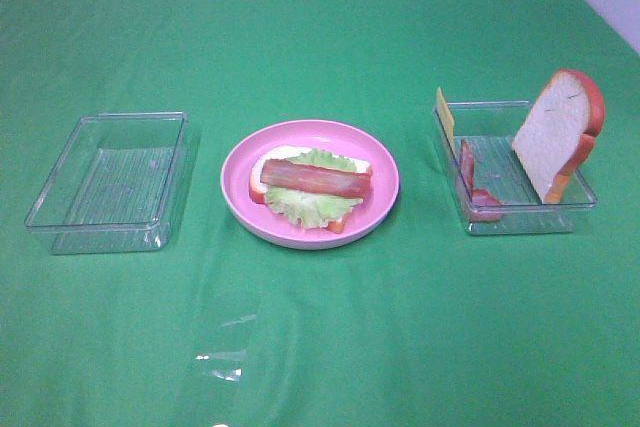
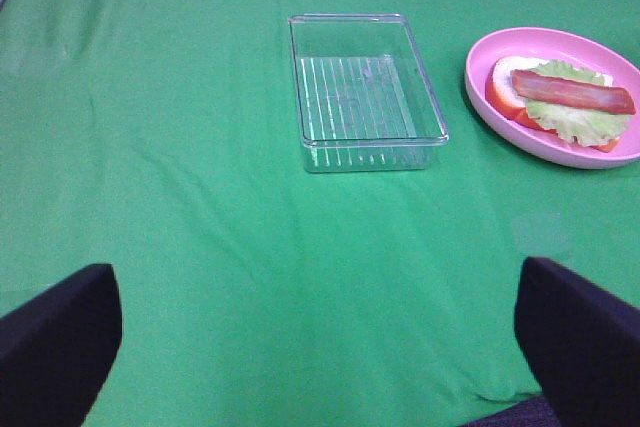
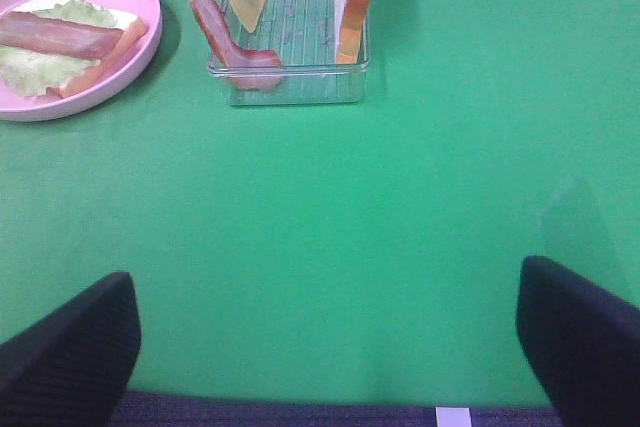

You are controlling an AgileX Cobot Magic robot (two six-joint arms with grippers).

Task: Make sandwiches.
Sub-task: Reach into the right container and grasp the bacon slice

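Observation:
On the round pink plate (image 1: 383,162) in the middle lies a partly stacked sandwich: a white bread slice (image 1: 262,175) with orange crust, green lettuce (image 1: 305,204) and one bacon strip (image 1: 315,180) on top. The clear tray (image 1: 520,219) to the right holds an upright bread slice (image 1: 556,134), a second bacon strip (image 1: 470,179) and a yellow cheese slice (image 1: 444,118) leaning on its wall. Neither gripper shows in the high view. My left gripper (image 2: 320,347) is open, well short of the plate (image 2: 480,57). My right gripper (image 3: 325,347) is open, well short of the tray (image 3: 290,85).
A second clear rectangular tray (image 1: 108,232) stands left of the plate, also seen as the ribbed tray (image 2: 375,142) in the left wrist view. A green cloth (image 1: 320,347) covers the whole table. A small shiny spot (image 1: 225,372) lies near the front.

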